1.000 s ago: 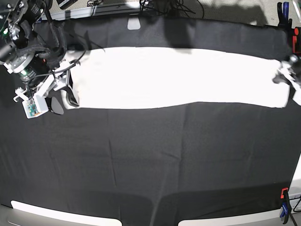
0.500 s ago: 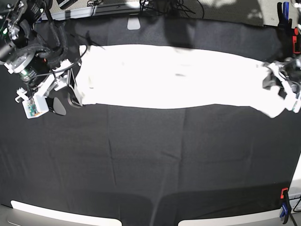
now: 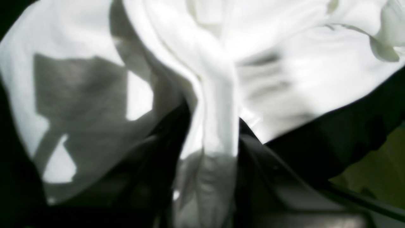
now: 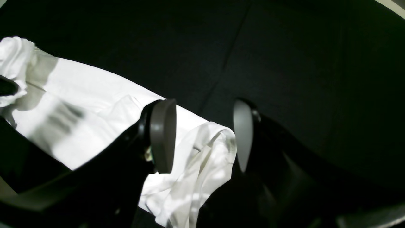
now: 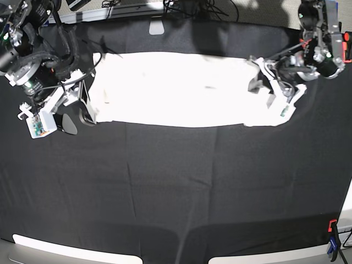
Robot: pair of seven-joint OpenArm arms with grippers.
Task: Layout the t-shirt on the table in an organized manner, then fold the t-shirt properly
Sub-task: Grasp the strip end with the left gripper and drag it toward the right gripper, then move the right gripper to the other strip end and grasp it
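Pinching a bunched ridge of the t-shirt [image 3: 218, 104], my left gripper [image 3: 210, 148] shows in the left wrist view with jaws together on the white cloth, folds fanning away above it; that gathered pinch looks narrow, so I judge a sharp tug could pull the fabric free or drag extra layers into a lump. Right wrist view: my right gripper [image 4: 202, 136] stands with pads well apart, a rumpled shirt corner lying between and below them on the table [image 4: 300, 63], nothing held; I reckon that loose end may slide or crumple if the other side is pulled. Base view: the t-shirt [image 5: 176, 91] lies as a long white band across the far part of the table [image 5: 176, 187], my left gripper [image 5: 275, 88] over its end at picture right, my right gripper [image 5: 74, 113] at the other end. With only one end held, I judge the fold could land skewed.
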